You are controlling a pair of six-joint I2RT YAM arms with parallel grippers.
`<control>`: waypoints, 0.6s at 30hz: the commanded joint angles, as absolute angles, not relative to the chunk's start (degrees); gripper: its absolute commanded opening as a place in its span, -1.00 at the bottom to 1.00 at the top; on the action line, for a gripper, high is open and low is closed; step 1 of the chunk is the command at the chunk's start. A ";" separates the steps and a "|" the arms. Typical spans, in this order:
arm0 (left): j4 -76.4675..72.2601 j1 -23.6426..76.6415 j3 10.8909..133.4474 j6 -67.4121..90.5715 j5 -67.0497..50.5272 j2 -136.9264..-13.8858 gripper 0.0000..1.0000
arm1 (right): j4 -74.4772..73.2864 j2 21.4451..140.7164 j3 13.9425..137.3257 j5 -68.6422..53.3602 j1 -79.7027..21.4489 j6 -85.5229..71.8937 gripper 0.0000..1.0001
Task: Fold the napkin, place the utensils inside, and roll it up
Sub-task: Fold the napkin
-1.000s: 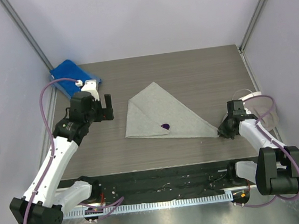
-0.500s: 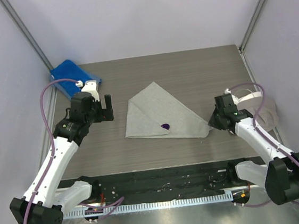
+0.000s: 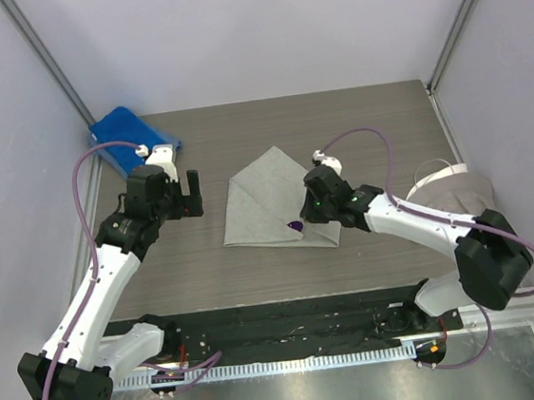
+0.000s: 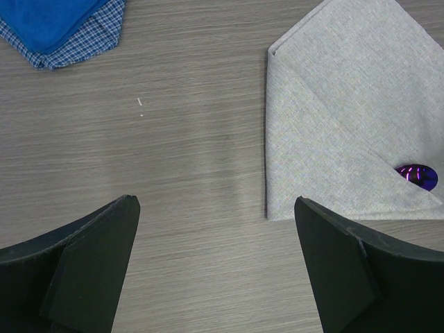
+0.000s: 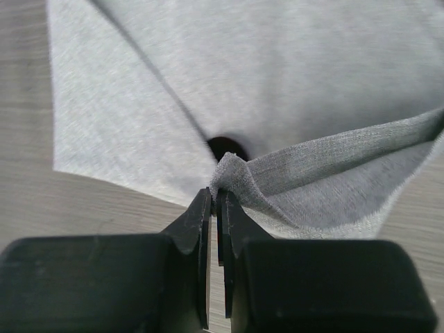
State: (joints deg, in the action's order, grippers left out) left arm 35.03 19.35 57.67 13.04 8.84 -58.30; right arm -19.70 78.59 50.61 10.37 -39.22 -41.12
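Peeking from under a fold at the napkin's (image 3: 262,196) near edge, only the round purple head of the utensil (image 3: 295,227) shows; cloth covers its handle. In the right wrist view that head is no more than a dark spot behind the raised corner. The right gripper (image 5: 216,198) has its fingers pinched together on the napkin's right corner, held up over the cloth, and the arm hides that side from the top camera. The left gripper (image 3: 182,190) hangs left of the napkin, apart from it, its fingers spread wide with nothing between them. Its wrist view cuts off the napkin's right part. The napkin's left edge lies straight and flat. Bare table (image 3: 364,123) lies beyond and to the right of the napkin. A blue towel (image 3: 131,136) sits well off to its far left.
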 commanded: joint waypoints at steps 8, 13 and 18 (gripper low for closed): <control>33.49 18.63 57.48 12.57 9.32 -56.95 1.00 | -8.18 88.67 60.64 9.76 -48.51 -42.10 -0.98; 33.49 18.55 57.48 12.66 9.14 -56.95 1.00 | -6.86 91.05 62.49 9.32 -50.01 -41.75 -0.98; 33.57 18.54 57.39 12.66 9.23 -56.95 1.00 | -5.89 93.60 65.39 8.88 -51.68 -41.05 -0.98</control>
State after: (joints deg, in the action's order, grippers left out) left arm 35.00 18.98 57.39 13.04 8.99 -58.22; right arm -9.69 92.38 61.30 8.62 -50.33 -41.41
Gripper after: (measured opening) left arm 0.996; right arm 0.107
